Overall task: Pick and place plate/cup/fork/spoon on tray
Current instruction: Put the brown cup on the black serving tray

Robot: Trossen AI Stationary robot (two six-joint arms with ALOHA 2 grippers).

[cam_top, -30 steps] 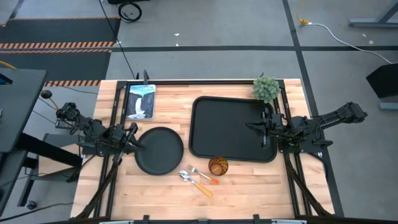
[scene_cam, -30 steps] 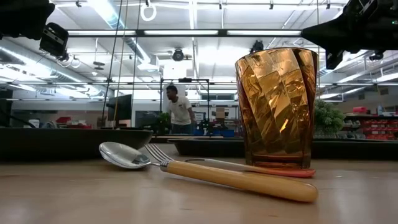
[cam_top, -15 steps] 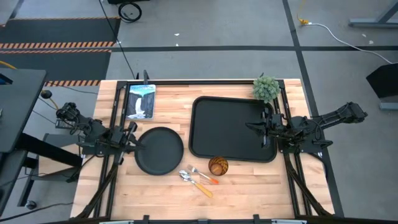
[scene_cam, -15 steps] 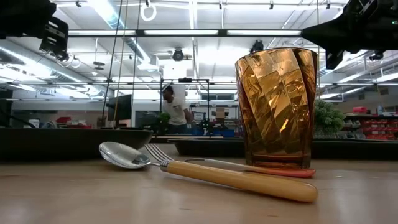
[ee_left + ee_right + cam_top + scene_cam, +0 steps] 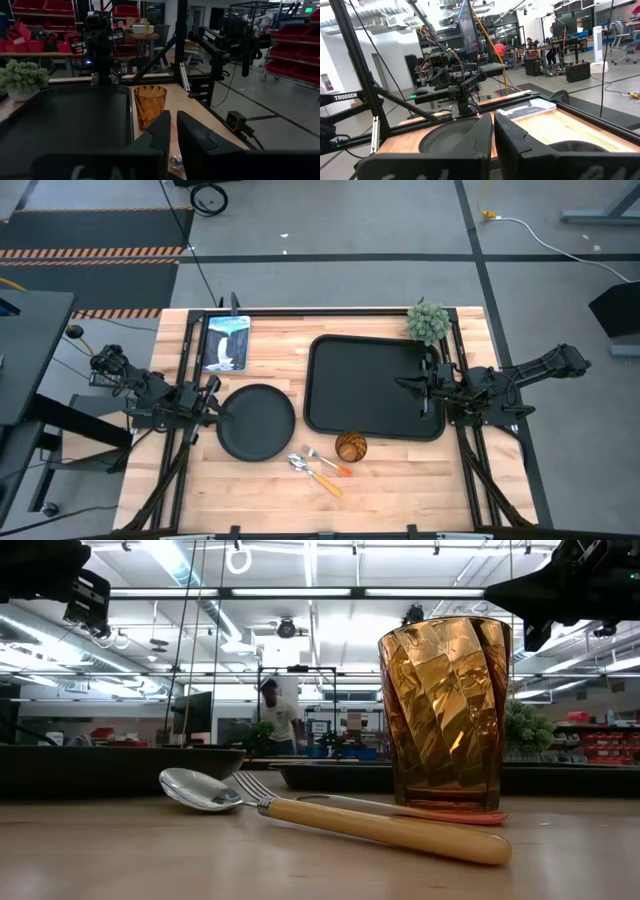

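Note:
The round black plate [image 5: 256,422] lies flat on the wooden table, left of the black tray [image 5: 372,387]. The amber cup [image 5: 350,446] stands upright just in front of the tray's near rim. It is right of centre in the low view [image 5: 445,720]. The fork [image 5: 327,460] and the spoon [image 5: 314,475] lie side by side on the table left of the cup. My left gripper [image 5: 218,408] is shut and empty, hovering at the plate's left edge. My right gripper [image 5: 403,386] is shut and empty above the tray's right part.
A fuzzy green plant [image 5: 428,322] stands at the tray's far right corner. A picture card [image 5: 226,342] lies at the far left, behind the plate. Bare wood lies along the near edge in front of the cutlery. A person [image 5: 275,712] stands in the room behind.
My left arm's wrist has shifted up a little in the low view. The plate, cup, fork, spoon and tray have stayed where they were. The person in the room behind has moved.

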